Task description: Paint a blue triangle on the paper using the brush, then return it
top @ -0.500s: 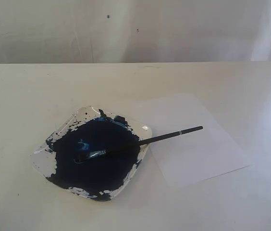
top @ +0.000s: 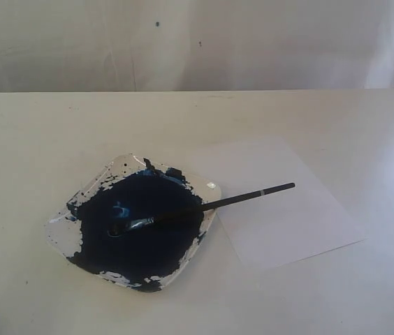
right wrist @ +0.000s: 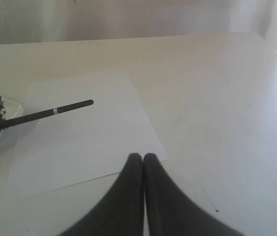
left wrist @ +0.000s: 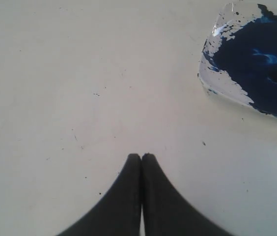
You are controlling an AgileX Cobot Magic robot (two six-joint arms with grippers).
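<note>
The left gripper (left wrist: pixel 141 156) is pinched tight with nothing in it, above the bare table (left wrist: pixel 55 98) near the dish (left wrist: pixel 217 81). The right gripper (right wrist: pixel 143 156) is also pinched tight and empty, by the edge of the paper (right wrist: pixel 79 147). The brush (top: pixel 204 206) lies with its hairs in the dish's blue paint (top: pixel 148 244). Its long handle points toward the table's right edge and a bit toward the far edge, with its end over the paper.

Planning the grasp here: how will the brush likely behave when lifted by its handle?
The brush looks thin and straight, so it is probably stiff and light. Its handle leans on the dish, so a nudge may roll it. Its bristles lie in the paint, so it may drip when lifted.
</note>
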